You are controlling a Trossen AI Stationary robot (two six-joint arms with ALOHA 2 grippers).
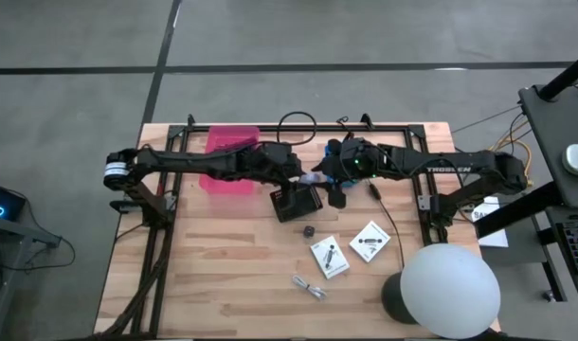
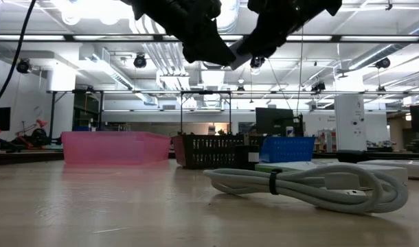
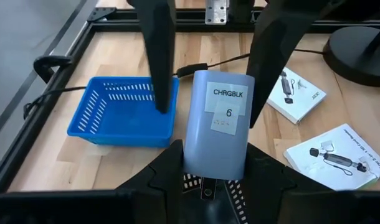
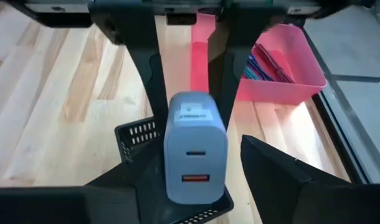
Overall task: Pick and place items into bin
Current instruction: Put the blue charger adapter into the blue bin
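Wooden table (image 1: 223, 275) bears pink bin (image 1: 230, 158) beside grey floor (image 1: 81, 57).

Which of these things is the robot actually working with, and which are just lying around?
Job: charger, gripped by the left gripper above the black basket, right gripper open around it.
Lying about: two white packets; dark knob; pink bin; blue basket; white lamp; black cable.
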